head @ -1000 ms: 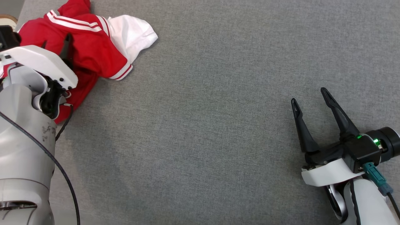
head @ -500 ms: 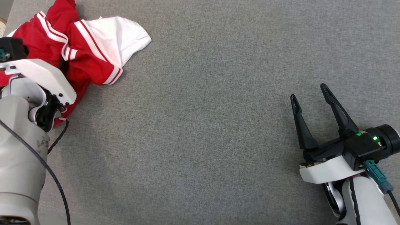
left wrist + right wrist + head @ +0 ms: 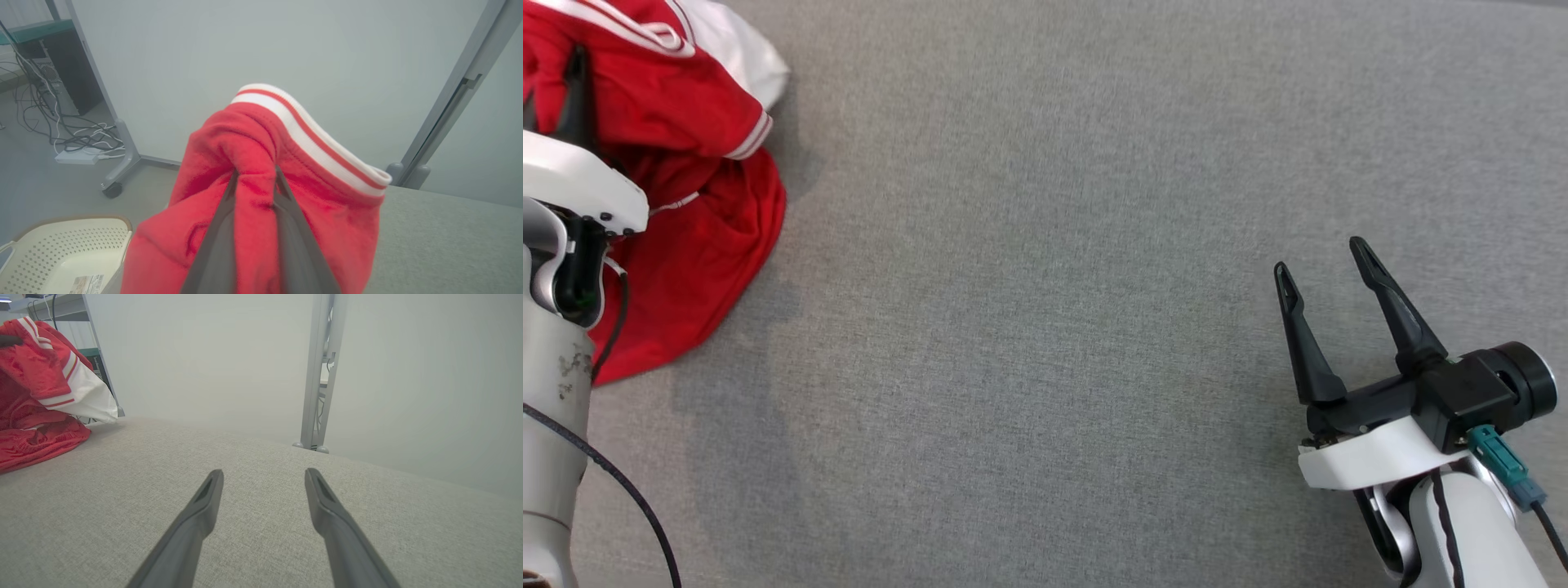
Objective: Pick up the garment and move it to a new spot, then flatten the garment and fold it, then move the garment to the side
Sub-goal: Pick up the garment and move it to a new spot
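Pick-up stage. The first step is judged under way; relocating, flattening, folding and setting aside remain. Left end effector [image 3: 254, 173] clenched on a red fold of the garment [image 3: 327, 196], which bunches around and beyond its fingers, the lower part resting on the bench [image 3: 1054, 286] below. Right end effector [image 3: 1319, 256] released and empty, well apart from the garment.

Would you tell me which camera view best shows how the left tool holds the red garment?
The left wrist view: the left tool pinches the garment close up. In the head view the arm partly hides it; the right wrist view shows the garment far off.
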You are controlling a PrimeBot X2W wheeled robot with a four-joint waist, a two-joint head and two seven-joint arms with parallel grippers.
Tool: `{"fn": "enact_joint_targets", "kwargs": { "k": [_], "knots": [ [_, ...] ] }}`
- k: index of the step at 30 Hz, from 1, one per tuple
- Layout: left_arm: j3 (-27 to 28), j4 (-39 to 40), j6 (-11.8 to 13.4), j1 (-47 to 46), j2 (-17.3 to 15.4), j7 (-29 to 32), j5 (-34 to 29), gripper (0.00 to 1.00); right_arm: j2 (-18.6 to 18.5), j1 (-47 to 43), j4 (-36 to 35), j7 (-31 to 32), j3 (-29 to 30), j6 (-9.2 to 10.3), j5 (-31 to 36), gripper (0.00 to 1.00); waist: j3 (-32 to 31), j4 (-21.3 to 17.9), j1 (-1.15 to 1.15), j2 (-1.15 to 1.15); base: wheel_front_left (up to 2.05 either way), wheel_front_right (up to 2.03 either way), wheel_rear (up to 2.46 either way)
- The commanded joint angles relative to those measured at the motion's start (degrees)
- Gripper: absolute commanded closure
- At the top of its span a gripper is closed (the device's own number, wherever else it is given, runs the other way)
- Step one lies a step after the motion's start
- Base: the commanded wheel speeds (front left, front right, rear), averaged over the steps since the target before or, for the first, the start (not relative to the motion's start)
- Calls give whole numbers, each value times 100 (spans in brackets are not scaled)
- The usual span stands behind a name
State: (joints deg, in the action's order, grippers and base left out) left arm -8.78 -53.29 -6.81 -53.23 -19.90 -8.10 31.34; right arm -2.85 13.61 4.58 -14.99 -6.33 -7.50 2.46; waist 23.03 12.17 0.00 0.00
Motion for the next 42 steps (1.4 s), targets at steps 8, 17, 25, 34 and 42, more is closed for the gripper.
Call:
{"fn": "enact_joint_targets", "kwargs": {
  "k": [8, 17, 25, 34, 42],
  "knots": [
    [-261, 839, 143, 160, -260, -73, -323, 100, -15, -243, 90, -32, -113, 1, -366, 0, -892, -373, 0, 0, 0, 0, 0],
    [-800, 2285, 25, 716, -194, 329, -357, 100, -16, -378, 93, -32, -187, 1, -454, 0, -1405, -1110, 0, 0, 0, 0, 0],
    [-1246, 3207, -7, 1061, -24, 672, -350, 100, -21, -287, 23, -32, -177, 1, -579, 0, -1404, -2044, 0, 0, 0, 0, 0],
    [-1702, 3616, -30, 1190, 49, 998, -391, 100, -17, -290, -48, -32, -151, 1, -823, 0, -1282, -3006, 0, 0, 0, 0, 0],
    [-2120, 3648, -3, 1446, 102, 993, -616, 100, -13, -265, -149, -32, -60, 1, -932, 0, -1023, -3339, 0, 0, 0, 0, 0]
  ]
}}
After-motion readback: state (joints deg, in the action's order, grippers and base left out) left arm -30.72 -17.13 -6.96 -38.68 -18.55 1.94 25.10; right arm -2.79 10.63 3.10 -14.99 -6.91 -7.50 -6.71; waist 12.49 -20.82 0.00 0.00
